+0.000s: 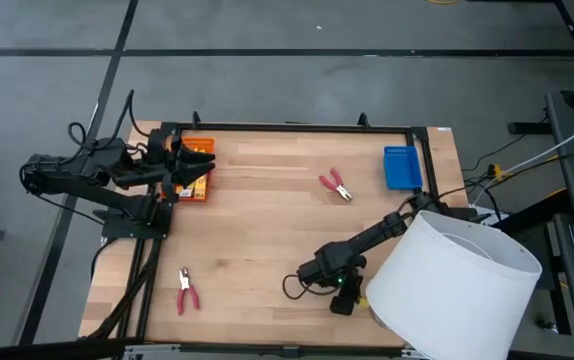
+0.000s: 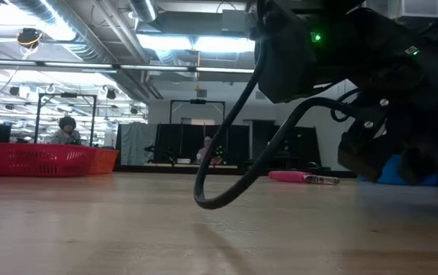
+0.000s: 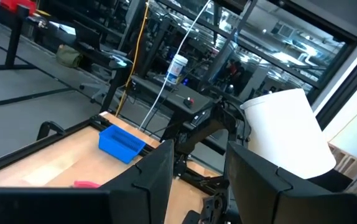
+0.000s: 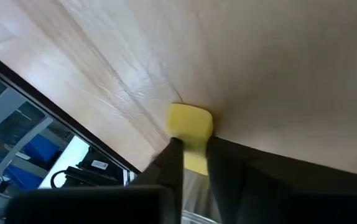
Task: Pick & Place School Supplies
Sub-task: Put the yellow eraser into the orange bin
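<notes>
A tiny yellow block lies on the wooden table near its front edge, and my right gripper is shut on it, slanting down; in the high view this gripper is beside the big white cylinder. One red-handled plier tool lies flat at the table's middle far side, another at the near left. My left gripper is open with nothing between its fingers and is raised over the orange tray at the far left. My right gripper pinches the yellow block between its two fingers, on the block's two opposite sides. The fingers slant down toward the table's near edge. The block's free end sticks out past the fingertips and seems to rest on the table top.
A blue tray stands at the far right. The white cylinder covers the table's near right corner, close beside my right arm. A black cable loops down to the table under that arm. The table's middle is bare wood.
</notes>
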Available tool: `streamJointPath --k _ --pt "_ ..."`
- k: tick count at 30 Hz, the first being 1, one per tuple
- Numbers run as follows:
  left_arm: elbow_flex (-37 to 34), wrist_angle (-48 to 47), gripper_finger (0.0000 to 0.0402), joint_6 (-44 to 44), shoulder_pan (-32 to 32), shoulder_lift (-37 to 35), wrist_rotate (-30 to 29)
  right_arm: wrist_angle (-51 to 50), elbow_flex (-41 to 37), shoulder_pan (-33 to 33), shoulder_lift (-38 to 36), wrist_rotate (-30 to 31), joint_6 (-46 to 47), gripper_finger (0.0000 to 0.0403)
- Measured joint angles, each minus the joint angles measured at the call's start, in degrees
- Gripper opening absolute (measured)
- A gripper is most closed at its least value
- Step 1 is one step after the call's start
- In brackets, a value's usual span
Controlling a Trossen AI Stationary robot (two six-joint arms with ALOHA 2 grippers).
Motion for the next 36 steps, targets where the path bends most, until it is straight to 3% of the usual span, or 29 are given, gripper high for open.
streamJointPath --k 3,8,14,19,36 --pt "0.0 0.0 0.0143 0.02 0.0 -0.13 0.01 -0.69 0.0 -0.43 -0.02 0.0 -0.58 0.0015" --pt "0.0 -0.04 0.0143 0.43 0.0 -0.2 0.01 -2.0 0.28 -1.26 0.0 0.65 -2.07 0.0003" --pt "-0.02 -0.15 0.0143 0.45 0.0 -0.18 0.05 -4.54 2.79 -3.11 0.43 3.12 -4.05 0.0" --pt "-0.02 -0.43 0.0143 0.45 0.0 -0.2 0.08 -4.39 5.92 -5.17 0.59 8.72 -4.46 0.0" --pt "-0.07 -0.94 0.0143 0.91 0.0 -1.18 0.25 -6.27 11.41 -5.95 0.57 18.44 -3.94 0.0003"
